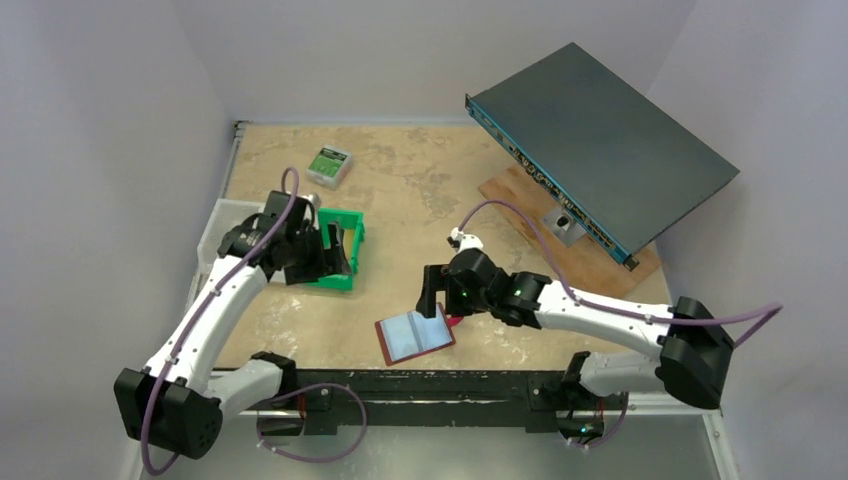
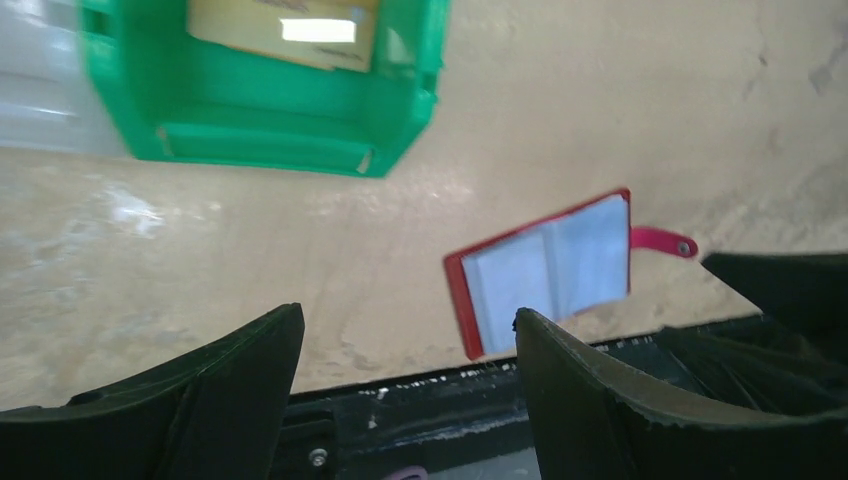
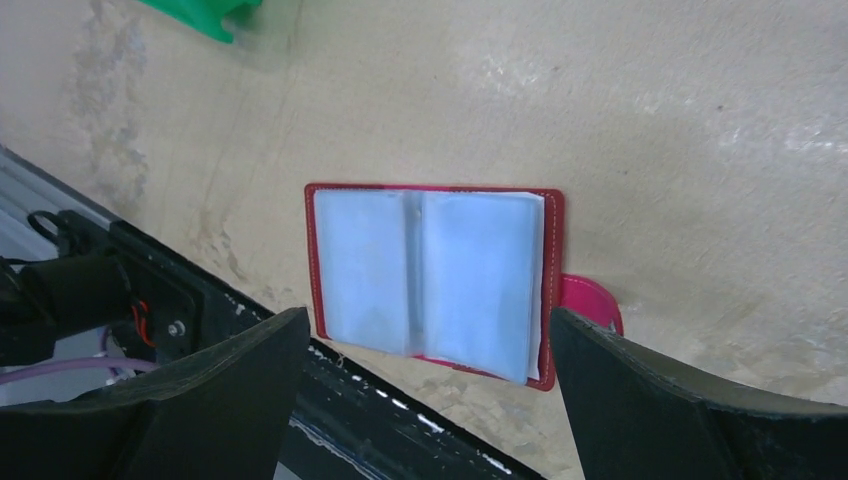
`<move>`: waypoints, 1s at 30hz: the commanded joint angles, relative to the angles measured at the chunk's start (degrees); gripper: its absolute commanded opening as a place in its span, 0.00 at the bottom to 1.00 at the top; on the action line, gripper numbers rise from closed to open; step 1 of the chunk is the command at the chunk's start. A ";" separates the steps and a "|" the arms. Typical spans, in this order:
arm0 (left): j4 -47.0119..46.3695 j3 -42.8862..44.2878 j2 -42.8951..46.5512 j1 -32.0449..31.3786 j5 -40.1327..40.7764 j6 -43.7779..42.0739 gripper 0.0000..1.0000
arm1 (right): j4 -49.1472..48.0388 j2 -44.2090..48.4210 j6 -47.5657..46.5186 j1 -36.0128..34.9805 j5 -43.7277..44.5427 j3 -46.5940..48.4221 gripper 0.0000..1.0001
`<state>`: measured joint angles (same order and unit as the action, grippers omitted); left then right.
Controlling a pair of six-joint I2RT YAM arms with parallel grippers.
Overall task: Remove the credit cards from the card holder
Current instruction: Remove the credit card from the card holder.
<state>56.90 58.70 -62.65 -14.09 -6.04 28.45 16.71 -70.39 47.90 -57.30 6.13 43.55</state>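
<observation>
Red and leather-like, the card holder (image 3: 430, 280) lies open and flat on the table (image 1: 400, 190) by its near edge. Its pale grey-blue pockets face up and its snap tab (image 3: 590, 300) sticks out toward one right finger. The right gripper (image 3: 425, 400) hangs over it with fingers (image 3: 180, 410) spread wide and nothing between them. From the wrist, the holder shows in the gap just past their tips. Whether they touch it cannot be told. Nor can it be told whether the credit cards sit in the cloudy pockets.

The left gripper (image 2: 410, 380) also has its fingers (image 2: 620, 400) apart and empty. The holder lies past their tips, nearer this finger than the other, and the right gripper's dark bulk crowds in beside the tab. Beyond the other finger stands a green bin (image 2: 270, 140) with a flat tan rectangle (image 2: 285, 30) in it, struck by glare, its kind unclear. From above, the left gripper sits right at that bin.

Well beyond both pairs of fingers, a small green-and-white box (image 1: 329, 165) lies on the table. At the far right a dark flat device (image 1: 600, 140) leans over a wooden board (image 1: 590, 255).
</observation>
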 commanded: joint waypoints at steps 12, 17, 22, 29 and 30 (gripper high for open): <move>-15.81 -18.28 6.59 -10.91 -12.05 14.80 0.78 | -1.09 -18.01 4.22 -13.03 7.37 12.27 0.77; -14.23 -19.86 7.35 -10.87 -9.20 15.17 0.78 | 1.37 -22.86 4.34 -15.22 9.39 15.91 0.65; -15.68 -21.00 6.63 -10.87 -10.15 16.80 0.78 | 5.42 -26.90 4.70 -16.99 12.61 19.92 0.58; -16.46 -21.90 6.19 -10.87 -10.28 17.77 0.78 | 9.07 -29.57 5.36 -18.19 15.47 21.89 0.53; -16.46 -21.95 5.99 -10.86 -10.30 17.77 0.78 | 9.40 -29.77 5.56 -18.15 15.76 21.88 0.53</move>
<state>42.52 37.34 -56.40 -24.77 -16.25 44.93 23.18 -99.94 51.96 -75.05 18.00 63.33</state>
